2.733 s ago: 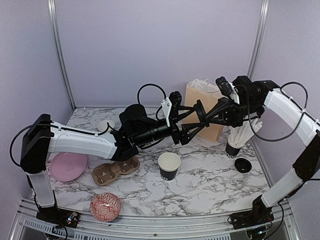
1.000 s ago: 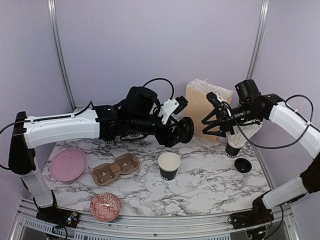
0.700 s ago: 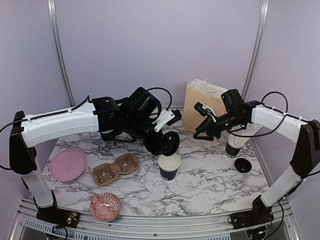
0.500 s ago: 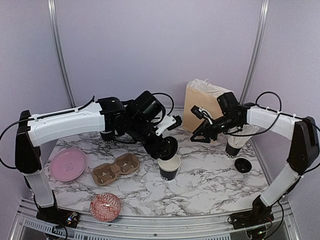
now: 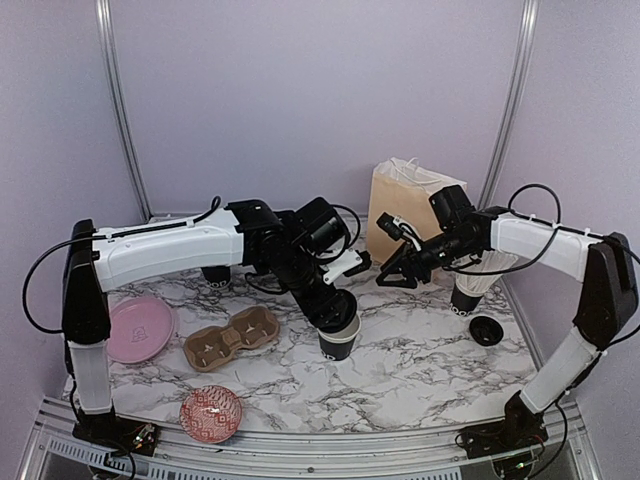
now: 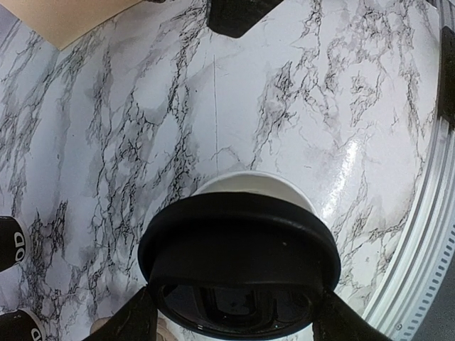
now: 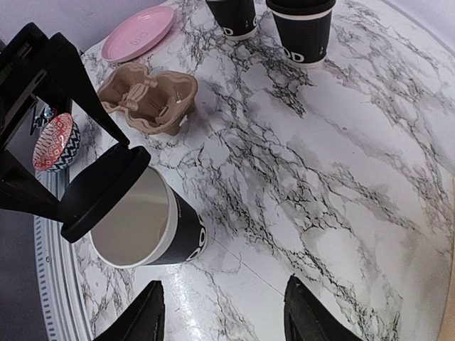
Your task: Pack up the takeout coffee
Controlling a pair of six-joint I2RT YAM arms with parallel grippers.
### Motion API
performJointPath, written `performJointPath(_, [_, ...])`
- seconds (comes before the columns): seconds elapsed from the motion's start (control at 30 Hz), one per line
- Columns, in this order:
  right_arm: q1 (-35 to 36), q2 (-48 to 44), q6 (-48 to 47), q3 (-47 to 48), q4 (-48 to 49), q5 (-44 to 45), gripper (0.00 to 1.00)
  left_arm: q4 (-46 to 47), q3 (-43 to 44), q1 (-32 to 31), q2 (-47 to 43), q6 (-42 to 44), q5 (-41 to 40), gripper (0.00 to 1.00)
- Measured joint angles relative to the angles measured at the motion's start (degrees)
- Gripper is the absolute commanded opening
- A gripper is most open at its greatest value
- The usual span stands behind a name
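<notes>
A takeout coffee cup [image 5: 340, 344], black with a white rim, stands open at the table's middle. My left gripper [image 5: 331, 300] is shut on a round black lid [image 5: 341, 311] and holds it tilted just over the cup's mouth. In the left wrist view the lid [image 6: 238, 241] hides most of the white rim [image 6: 249, 182]. The right wrist view shows the cup [image 7: 153, 224] with the lid [image 7: 103, 192] over its left edge. My right gripper [image 5: 385, 277] hangs open in the air to the cup's right, holding nothing. Two more black cups [image 7: 302, 28] [image 7: 234, 18] stand at the back left.
A brown cup carrier [image 5: 232, 338], a pink plate [image 5: 135, 330] and a patterned bowl [image 5: 210, 412] lie at the left. A paper bag [image 5: 400, 215] stands at the back right, beside a black cup of white straws [image 5: 475, 285] and a loose black lid [image 5: 486, 330].
My left arm has swung left and down, bringing the lid from mid-air to just over the cup. My right gripper has moved left and lower, away from the bag.
</notes>
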Motion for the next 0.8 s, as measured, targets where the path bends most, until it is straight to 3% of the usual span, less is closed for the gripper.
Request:
performJointPath(0.5, [0.0,0.63,-0.02,-0.33,-0.02,-0.57,0.55,-1.53,1.84,-0.04,1.97,0.04,1.38,0.71])
performJointPath(0.8, [0.0,0.63,-0.02,-0.39,-0.02,-0.55,0.58,-1.51,3.65,-0.11,3.82,-0.2,1.75,0.81])
